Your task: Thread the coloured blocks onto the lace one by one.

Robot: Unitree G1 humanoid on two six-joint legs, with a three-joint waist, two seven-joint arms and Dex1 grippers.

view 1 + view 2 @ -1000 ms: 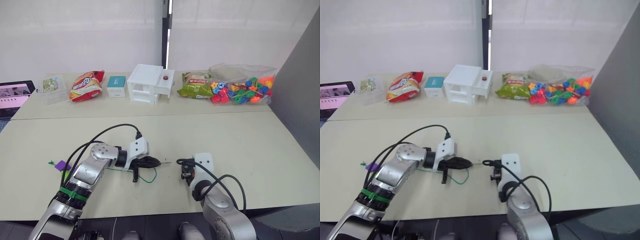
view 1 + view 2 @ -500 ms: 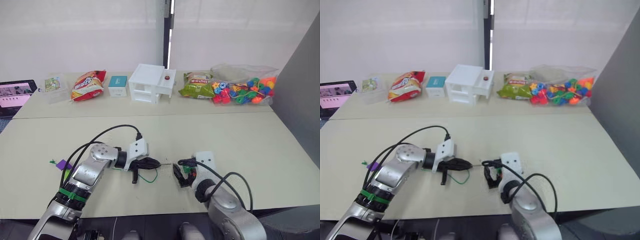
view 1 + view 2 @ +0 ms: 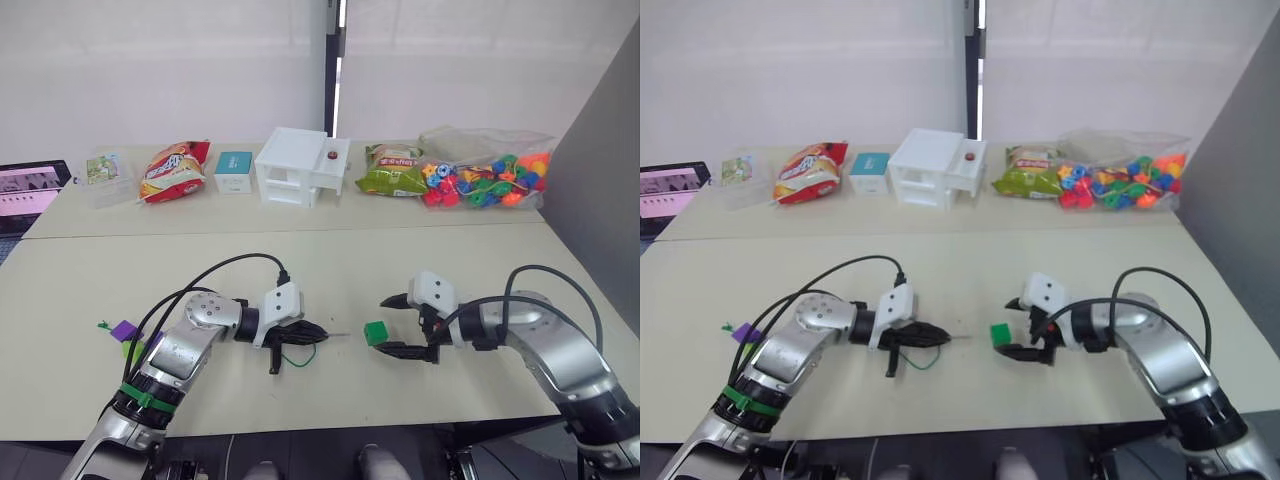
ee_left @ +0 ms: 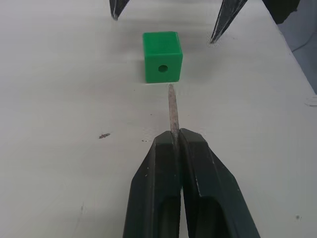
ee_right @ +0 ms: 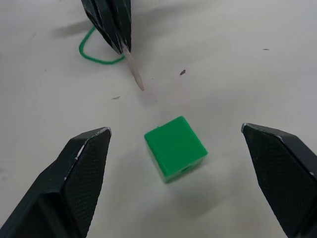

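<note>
On the desk (image 3: 330,250) between our two tools, the green block (image 4: 162,56) sits unthreaded, but most of the threading looks behind us. Our left tool (image 4: 175,140) pinches the lace (image 3: 297,351) by its stiff tip (image 4: 172,111), aimed at the block's hole. Our right tool (image 5: 176,171) spreads wide around the block, touching nothing.

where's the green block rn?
The green block sits on the table near its front middle, between the open right gripper's fingers, just ahead of the lace tip held by the left gripper.
</note>
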